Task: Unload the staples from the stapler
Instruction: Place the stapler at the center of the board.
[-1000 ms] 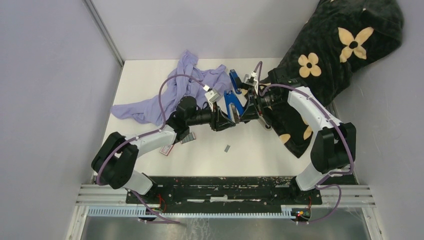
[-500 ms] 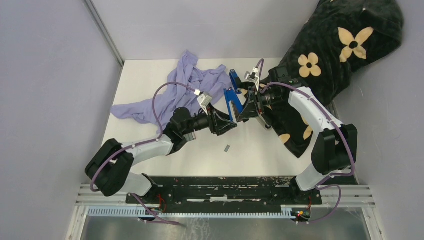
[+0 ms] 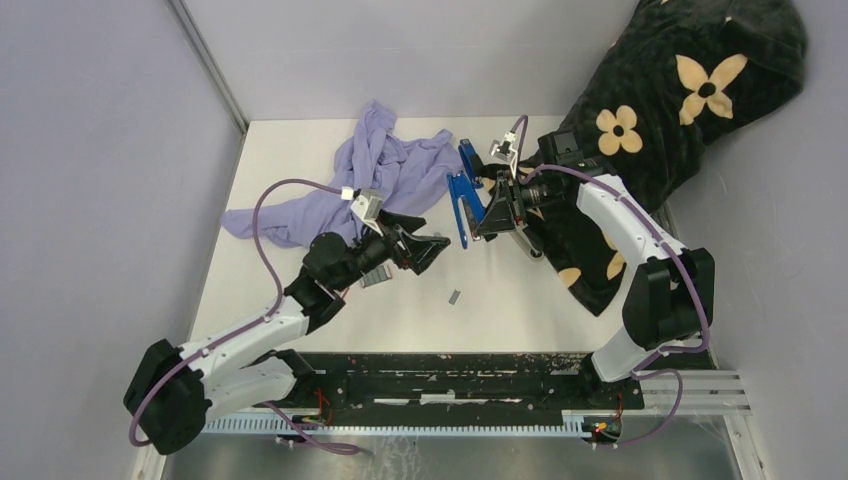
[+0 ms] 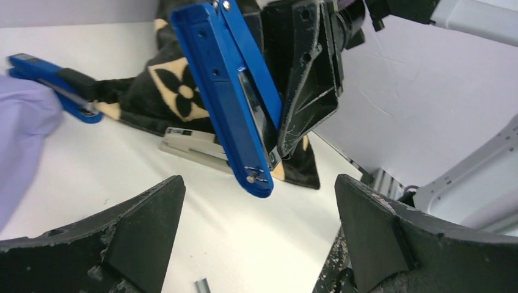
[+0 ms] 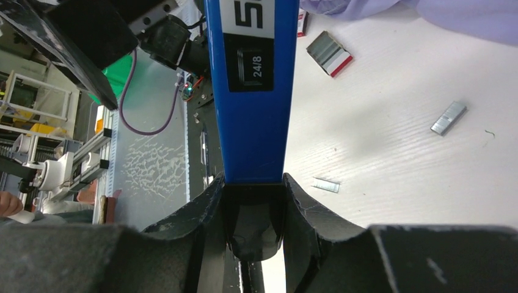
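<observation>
1. The right gripper [image 5: 253, 183] is clamped on one end of a blue stapler [image 3: 463, 205]. It holds the stapler on end in the air over the middle of the desk, somewhat toward the far edge
2. The left gripper [image 3: 425, 238] hangs just left of the stapler, its fingers spread wide with nothing between them. Its wrist view frames the tilted stapler in the gap
3. The step in hand looks to be drawing the left gripper back from the stapler. To take out any load well, the right arm should hold the stapler steady. The left should line its fingers up with the silver metal channel [image 4: 253, 107] between the blue arms, pinch narrowly, and draw along the channel, not across it
4. Whether any strip sits inside that channel cannot be told
5. The staples [image 3: 455, 296] in view are already out. A short silver-grey block lies flat on the white desk, near the middle and toward the near edge. The right wrist view shows a second strip [image 5: 325, 185], thinner, lying close by
6. A small red-and-white box [image 5: 330, 54] lies apart from them toward the left edge, and a purple cloth [image 3: 370, 170] spreads toward the far left corner
</observation>
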Available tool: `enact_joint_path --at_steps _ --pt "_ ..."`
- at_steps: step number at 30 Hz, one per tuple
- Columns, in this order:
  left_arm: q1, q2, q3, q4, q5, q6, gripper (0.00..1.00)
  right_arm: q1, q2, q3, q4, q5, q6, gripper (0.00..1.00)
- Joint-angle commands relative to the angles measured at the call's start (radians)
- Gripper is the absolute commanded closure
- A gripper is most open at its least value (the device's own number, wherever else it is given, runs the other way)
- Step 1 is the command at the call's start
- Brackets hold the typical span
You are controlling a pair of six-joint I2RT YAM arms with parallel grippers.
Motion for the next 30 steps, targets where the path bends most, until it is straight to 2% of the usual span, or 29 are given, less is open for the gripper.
enact_joint_path --at_steps 1,11,30 --pt "0.000 -0.107 -0.004 -0.149 -0.163 0.070 0.01 -0.006 -0.049 0.017 0.044 0.007 0.014 0.99" --pt "0.000 -0.204 -0.009 -0.300 -0.357 0.079 0.01 -0.006 -0.053 0.034 -0.028 0.146 -0.049 0.99" --pt "0.000 -0.171 -0.027 -0.254 -0.369 0.040 0.01 0.002 -0.051 0.020 -0.058 0.337 -0.081 0.99"
